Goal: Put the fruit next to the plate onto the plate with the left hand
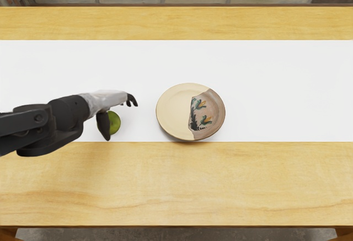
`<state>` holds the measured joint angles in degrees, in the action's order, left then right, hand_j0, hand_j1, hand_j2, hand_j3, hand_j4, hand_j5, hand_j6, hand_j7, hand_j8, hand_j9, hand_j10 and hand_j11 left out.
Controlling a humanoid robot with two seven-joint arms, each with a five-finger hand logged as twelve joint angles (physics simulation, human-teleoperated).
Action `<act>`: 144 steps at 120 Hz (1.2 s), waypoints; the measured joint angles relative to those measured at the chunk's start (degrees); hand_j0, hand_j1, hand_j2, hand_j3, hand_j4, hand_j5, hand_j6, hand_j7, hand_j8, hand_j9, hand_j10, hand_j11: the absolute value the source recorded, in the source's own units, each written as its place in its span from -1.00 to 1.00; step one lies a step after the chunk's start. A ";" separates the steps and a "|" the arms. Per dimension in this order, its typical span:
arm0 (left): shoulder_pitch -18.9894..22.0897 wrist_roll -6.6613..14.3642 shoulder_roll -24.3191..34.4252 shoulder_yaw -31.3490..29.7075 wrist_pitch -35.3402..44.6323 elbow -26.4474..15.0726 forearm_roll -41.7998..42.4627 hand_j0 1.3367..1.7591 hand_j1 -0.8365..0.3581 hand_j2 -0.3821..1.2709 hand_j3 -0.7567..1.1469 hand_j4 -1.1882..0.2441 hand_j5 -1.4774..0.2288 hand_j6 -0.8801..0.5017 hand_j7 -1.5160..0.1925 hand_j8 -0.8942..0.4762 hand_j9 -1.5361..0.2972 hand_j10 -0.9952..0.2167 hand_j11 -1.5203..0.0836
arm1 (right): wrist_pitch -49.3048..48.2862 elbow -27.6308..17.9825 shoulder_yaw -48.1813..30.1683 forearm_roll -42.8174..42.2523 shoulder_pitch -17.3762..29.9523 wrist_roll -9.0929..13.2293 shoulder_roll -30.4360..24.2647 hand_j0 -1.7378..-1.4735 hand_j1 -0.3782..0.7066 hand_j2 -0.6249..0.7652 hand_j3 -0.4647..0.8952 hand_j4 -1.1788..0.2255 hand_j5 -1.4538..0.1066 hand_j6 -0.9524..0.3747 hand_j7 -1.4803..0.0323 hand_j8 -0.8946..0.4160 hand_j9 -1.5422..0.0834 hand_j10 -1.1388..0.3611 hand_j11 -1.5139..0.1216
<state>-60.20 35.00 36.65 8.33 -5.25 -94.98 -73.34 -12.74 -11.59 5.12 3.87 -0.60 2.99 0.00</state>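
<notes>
— Fruit (115, 122) position?
— Left of the plate (172, 108), near it but not touching. It is on the white runner (265, 86) that the plate also sits on.
— And the left hand (110, 105)?
— Arched over the fruit, reaching in from the side away from the plate. Its thumb (103, 126) hangs down against the fruit's flank farthest from the plate. The fingers (131, 100) curl loosely on the plate side, clear of the fruit. So it is loosely spread and pinching nothing that I can see.
— Why straddle it like that?
— My guess is to bracket a round thing from both sides, so it cannot roll off when the grip closes.
— Plate free?
— Nothing lies on it and it sits flat, so a short carry toward it should do.
— Risk?
— If the thumb pushes before the fingers meet the fruit, it may roll toward the plate's rim. The right arm does not show.
</notes>
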 joint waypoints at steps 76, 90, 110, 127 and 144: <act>-0.95 0.00 0.50 -5.16 1.38 0.25 -4.54 0.52 0.33 -0.45 -0.20 0.20 0.23 -0.20 0.28 -0.18 0.21 0.10 0.37 | 0.00 -0.21 -0.02 0.00 -0.02 0.00 0.00 -0.40 -0.92 -0.10 -0.32 0.66 0.84 0.42 0.93 0.35 0.88 0.50 0.83; -0.96 0.00 0.17 -6.17 0.76 0.80 -5.50 0.52 0.33 -0.45 -0.20 0.20 0.23 -0.21 0.28 -0.18 0.21 0.10 0.36 | 0.00 -0.25 -0.01 0.00 -0.02 0.00 0.00 -0.40 -0.92 -0.10 -0.32 0.66 0.84 0.42 0.93 0.35 0.88 0.50 0.83; -0.89 0.00 0.09 -6.48 0.79 2.24 -7.48 0.52 0.32 -0.45 -0.20 0.19 0.23 -0.21 0.27 -0.18 0.21 0.09 0.36 | 0.00 -0.27 -0.02 0.00 -0.02 0.00 0.00 -0.40 -0.92 -0.10 -0.32 0.66 0.84 0.42 0.93 0.35 0.88 0.50 0.83; -1.01 0.00 -0.08 -6.25 0.97 2.84 -8.07 0.52 0.25 -0.44 -0.20 0.14 0.17 -0.27 0.21 -0.24 0.15 0.03 0.30 | 0.00 -0.27 0.01 0.00 -0.02 0.00 0.00 -0.40 -0.92 -0.10 -0.32 0.66 0.84 0.42 0.93 0.35 0.88 0.50 0.83; -0.85 0.00 -0.26 -6.10 1.01 2.99 -8.17 0.52 0.20 -0.44 -0.20 0.11 0.13 -0.30 0.18 -0.27 0.12 -0.01 0.26 | 0.00 -0.28 0.04 0.00 -0.02 0.00 0.00 -0.40 -0.92 -0.10 -0.32 0.66 0.84 0.42 0.93 0.35 0.88 0.50 0.83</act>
<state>-61.06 35.00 36.39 2.22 -4.24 -91.99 -81.50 -12.74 -11.86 5.15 3.87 -0.62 2.99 0.00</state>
